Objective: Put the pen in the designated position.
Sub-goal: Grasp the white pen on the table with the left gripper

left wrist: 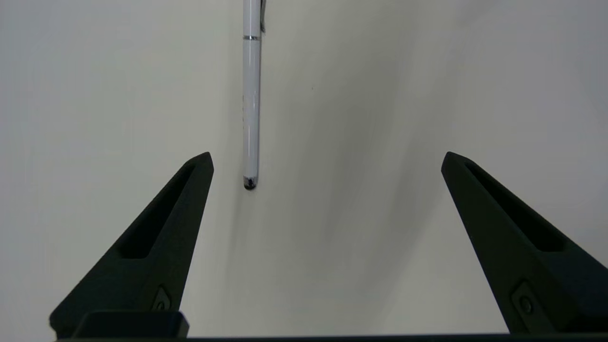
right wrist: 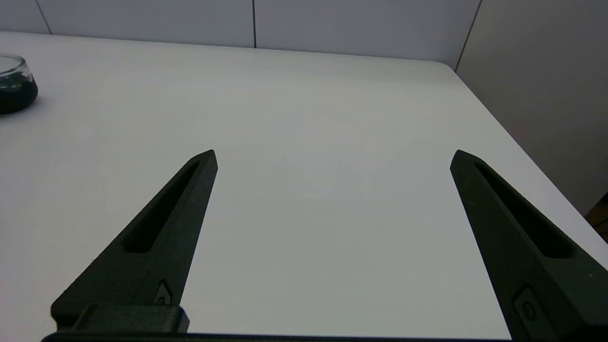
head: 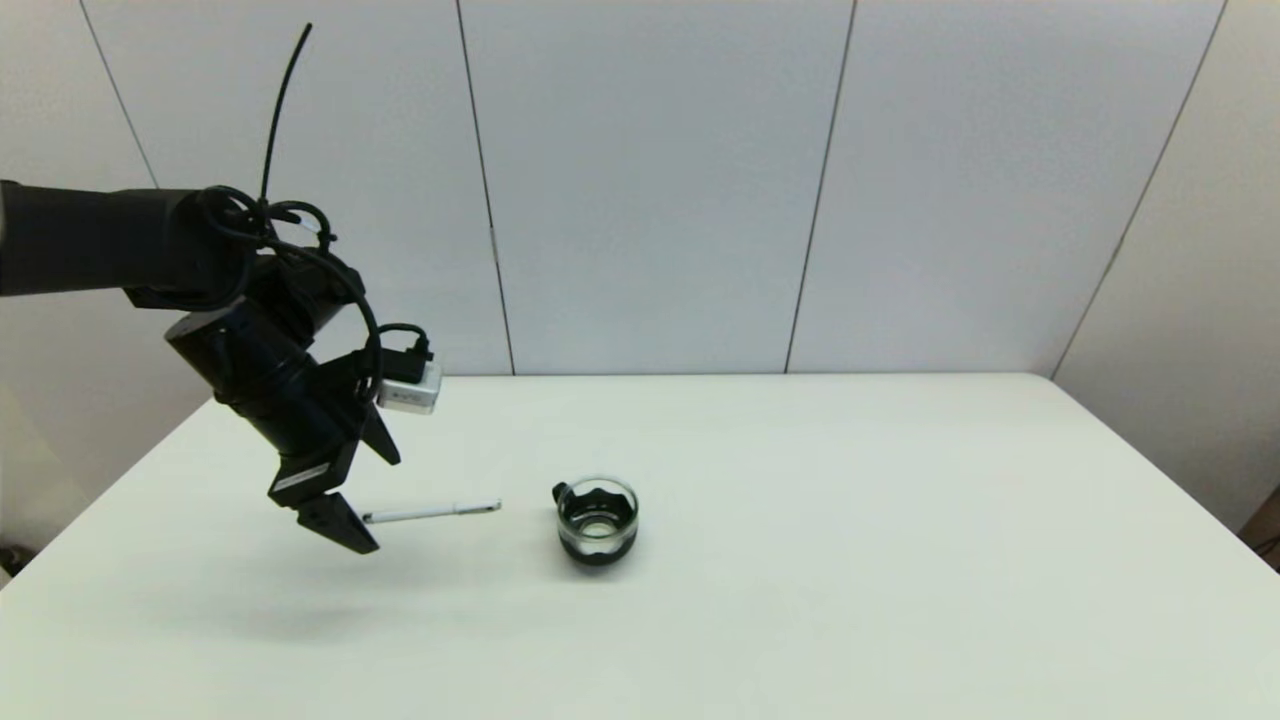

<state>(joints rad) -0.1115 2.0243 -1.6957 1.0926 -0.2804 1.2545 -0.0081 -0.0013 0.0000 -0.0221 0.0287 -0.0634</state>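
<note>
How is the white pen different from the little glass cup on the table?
The pen is long, thin and white; the cup is short, round and see-through with a dark lower part. The pen lies flat on its side; the cup stands upright. The pen's end lies right by the open left gripper; the cup sits farther from it, beyond the pen's other end. Both rest on the white table, and nothing is holding either one.

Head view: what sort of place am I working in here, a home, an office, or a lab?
Most likely a lab or test cell, not a home: a bare white table walled by plain grey panels, holding only a slim white pen and a small glass cup.
</note>
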